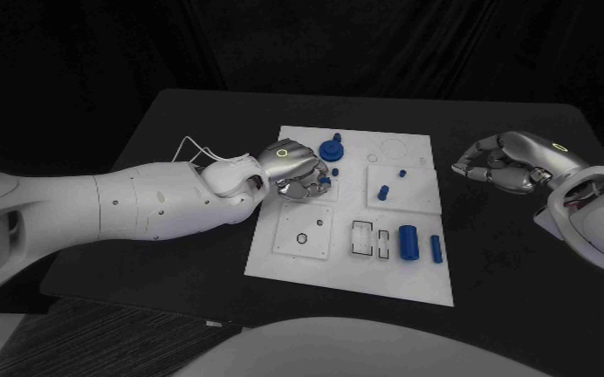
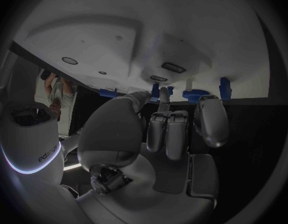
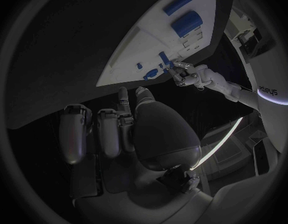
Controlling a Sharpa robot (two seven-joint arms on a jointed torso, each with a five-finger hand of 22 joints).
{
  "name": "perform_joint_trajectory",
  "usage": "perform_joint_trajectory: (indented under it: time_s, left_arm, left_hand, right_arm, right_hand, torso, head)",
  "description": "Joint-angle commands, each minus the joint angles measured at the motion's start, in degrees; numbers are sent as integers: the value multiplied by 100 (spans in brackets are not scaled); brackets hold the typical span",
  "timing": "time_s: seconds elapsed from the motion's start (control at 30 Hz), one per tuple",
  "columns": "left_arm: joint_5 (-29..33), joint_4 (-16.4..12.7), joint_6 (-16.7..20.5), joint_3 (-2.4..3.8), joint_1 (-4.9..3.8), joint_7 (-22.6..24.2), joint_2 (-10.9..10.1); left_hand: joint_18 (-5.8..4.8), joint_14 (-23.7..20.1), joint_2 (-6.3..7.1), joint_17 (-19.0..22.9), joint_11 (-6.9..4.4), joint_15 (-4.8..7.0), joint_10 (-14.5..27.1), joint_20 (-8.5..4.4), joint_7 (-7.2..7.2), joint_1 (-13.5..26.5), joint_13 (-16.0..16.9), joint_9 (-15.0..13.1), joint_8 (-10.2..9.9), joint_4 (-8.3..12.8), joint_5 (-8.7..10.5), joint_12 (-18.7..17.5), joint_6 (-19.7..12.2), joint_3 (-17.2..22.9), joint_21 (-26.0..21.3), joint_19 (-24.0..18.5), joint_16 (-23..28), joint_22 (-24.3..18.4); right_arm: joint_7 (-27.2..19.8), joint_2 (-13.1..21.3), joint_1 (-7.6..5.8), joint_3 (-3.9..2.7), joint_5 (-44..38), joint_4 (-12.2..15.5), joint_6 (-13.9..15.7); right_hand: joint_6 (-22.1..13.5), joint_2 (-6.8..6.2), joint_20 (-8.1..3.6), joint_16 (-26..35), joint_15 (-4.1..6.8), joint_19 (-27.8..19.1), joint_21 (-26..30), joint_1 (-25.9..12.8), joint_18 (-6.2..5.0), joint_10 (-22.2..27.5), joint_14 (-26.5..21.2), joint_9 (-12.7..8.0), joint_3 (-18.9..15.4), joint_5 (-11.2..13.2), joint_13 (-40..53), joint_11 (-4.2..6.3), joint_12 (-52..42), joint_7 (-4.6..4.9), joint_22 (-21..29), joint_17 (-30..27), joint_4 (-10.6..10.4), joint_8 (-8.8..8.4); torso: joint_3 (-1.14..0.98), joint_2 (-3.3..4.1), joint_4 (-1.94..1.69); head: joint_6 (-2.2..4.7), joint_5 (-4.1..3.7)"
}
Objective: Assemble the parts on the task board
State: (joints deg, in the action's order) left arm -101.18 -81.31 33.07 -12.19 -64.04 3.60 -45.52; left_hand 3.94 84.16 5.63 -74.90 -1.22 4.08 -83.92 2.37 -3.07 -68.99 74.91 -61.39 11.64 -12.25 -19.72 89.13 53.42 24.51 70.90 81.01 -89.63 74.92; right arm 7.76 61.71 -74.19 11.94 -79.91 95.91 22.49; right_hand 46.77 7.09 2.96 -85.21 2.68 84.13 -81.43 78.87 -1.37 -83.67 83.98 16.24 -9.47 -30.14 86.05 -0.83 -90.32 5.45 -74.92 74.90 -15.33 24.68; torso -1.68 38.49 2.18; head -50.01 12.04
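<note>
One task board, several blue parts, two hands

On the table [image 1: 164, 115] lay one white task board [image 1: 415, 281]; several blue parts showed on it: a gear-like piece [image 1: 332, 148], some small pegs [image 1: 382, 191], a thick cylinder [image 1: 408, 242] and a thin cylinder [image 1: 436, 249]. Two silver hands were present: left hand [image 1: 293, 167], right hand [image 1: 504, 161].

head overhead; wrist views low, share task board [image 1: 356, 211].

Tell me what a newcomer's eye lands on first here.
First, the white task board in the middle of the black table, dotted with small blue parts. Next, the left hand, curled over the board's far left area beside a round blue part. The right hand hovers off the board's right edge, fingers curled.
</note>
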Motion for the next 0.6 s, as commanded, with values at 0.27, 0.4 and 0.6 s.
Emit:
perform_joint_trajectory:
  time_s: [0.27,0.4,0.6]
  left_arm:
    - [-27,2,-205,-6,17,-75,16]
    - [-27,3,-217,-6,19,-93,17]
    - [-27,4,-218,-6,20,-106,16]
  left_hand:
    - [34,574,3,-1490,58,-45,-516,35,-50,-87,1427,66,-89,-38,117,-20,41,-47,2,-5,-23,861]
    - [35,573,2,-1488,63,-51,-512,41,-56,-108,1423,114,-133,-54,201,-25,64,-76,-3,-6,-22,868]
    - [36,572,-8,-1485,98,-79,-514,67,-99,-143,1426,387,-350,-145,427,-22,97,-167,-21,-5,-20,891]
  right_arm:
    - [26,13,14,-3,-13,18,37]
    - [28,13,14,-3,-13,16,32]
    - [30,13,14,-3,-13,16,31]
  right_hand:
    - [17,-19,21,19,44,171,26,58,-90,-633,407,-11,6,-40,395,6,32,-3,-1203,545,18,-35]
    - [17,-19,21,19,44,171,25,58,-90,-633,407,-11,6,-40,395,6,32,-3,-1203,546,17,-35]
    - [20,-18,21,17,44,174,21,59,-88,-633,408,-11,7,-40,395,6,32,-4,-1205,550,16,-34]
  torso:
    - [-2,-5,1]
    - [-2,-2,1]
    - [-3,-4,1]
  head:
    - [1,-5]
    - [1,-4]
    - [1,-11]
